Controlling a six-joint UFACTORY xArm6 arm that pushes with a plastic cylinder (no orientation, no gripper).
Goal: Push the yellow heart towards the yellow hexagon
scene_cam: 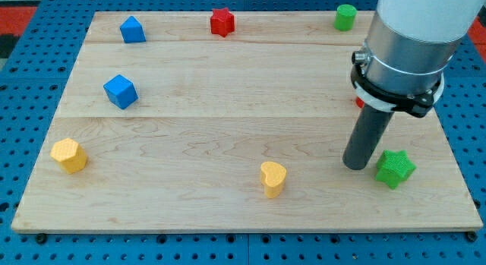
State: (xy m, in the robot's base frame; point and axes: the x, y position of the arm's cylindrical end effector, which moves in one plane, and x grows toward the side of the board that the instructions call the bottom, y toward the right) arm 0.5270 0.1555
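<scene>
A: Item one, largest: the wooden board (228, 90), pale planks filling most of the frame, resting on a blue perforated surface (30, 242).

B: Next?

A: The arm (414, 45), white and grey, entering from the upper right. It ends in a dark rod; my tip (355, 166) touches the board at lower right. There are no jaws to spread or press together on this rig, only the bare rod, which holds nothing.

B: Blocks, then.

A: Green star (395, 168), just beside my tip on the frame's right. Blue cube (120, 91), left of centre. Blue block (132, 29), shape roughly house-like, upper left. Yellow hexagon (69, 155), lower left. Yellow heart (272, 178), lower centre. Red star (222, 21), top centre. Green cylinder (345, 17), top right. A sliver of red (359, 102) shows behind the arm; its shape cannot be told.

B: Why is the tip standing there?

A: A judgement: the heart must travel leftward to the hexagon, so the tip belongs on the heart's right side. It sits there now, near but not touching, slightly higher in the frame than the heart. The two yellow blocks lie well apart, with bare board between them.
</scene>
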